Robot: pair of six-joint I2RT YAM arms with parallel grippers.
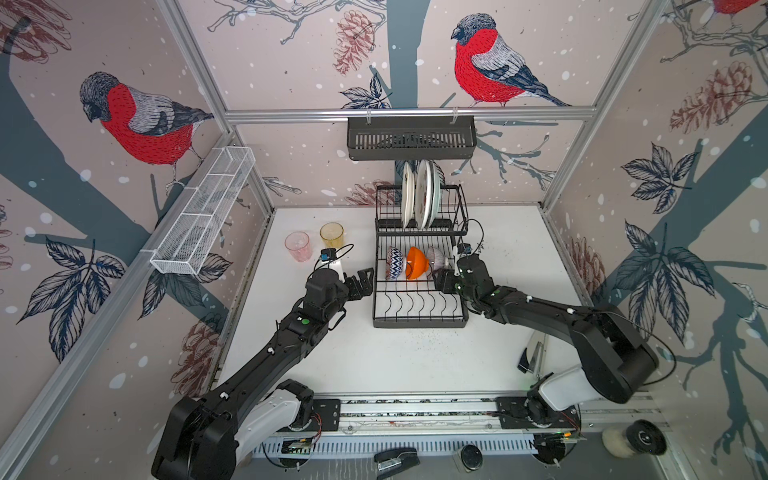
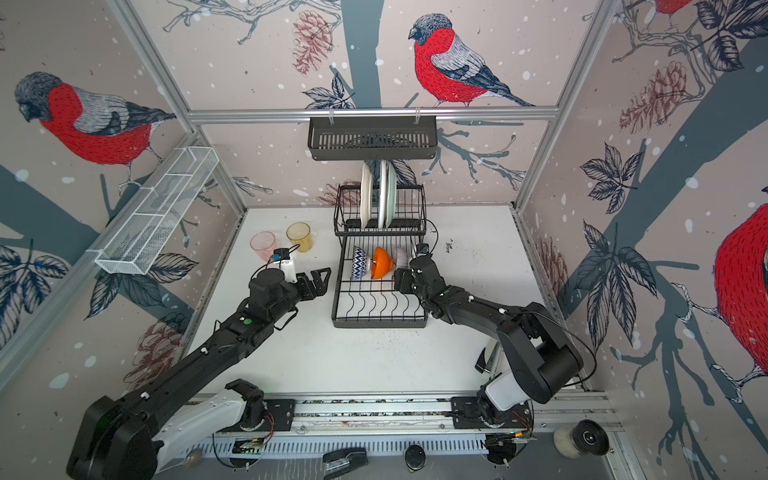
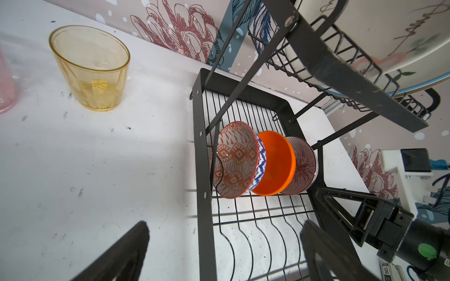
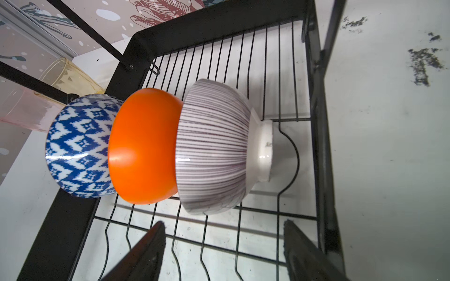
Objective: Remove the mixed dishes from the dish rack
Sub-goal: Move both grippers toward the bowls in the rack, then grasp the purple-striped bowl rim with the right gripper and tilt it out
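Striped bowl (image 4: 211, 146) leaning on the orange bowl (image 4: 143, 146) in the dish rack (image 1: 419, 320), right gripper (image 4: 224, 222) hovering open near it, left gripper (image 1: 363, 280) hovering open beside the rack.

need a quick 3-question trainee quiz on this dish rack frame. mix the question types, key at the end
1. True or false: the amber tumbler and the pink tumbler stand upright on the table, outside the dish rack.
2. The orange bowl sits: A) in the upper plate basket; B) mid-row in the lower tray; C) on the table.
3. Fill in: the ___ pincer, jaws open and empty, is nearest the white ribbed bowl.
Key: 1 true; 2 B; 3 right, the right pincer.
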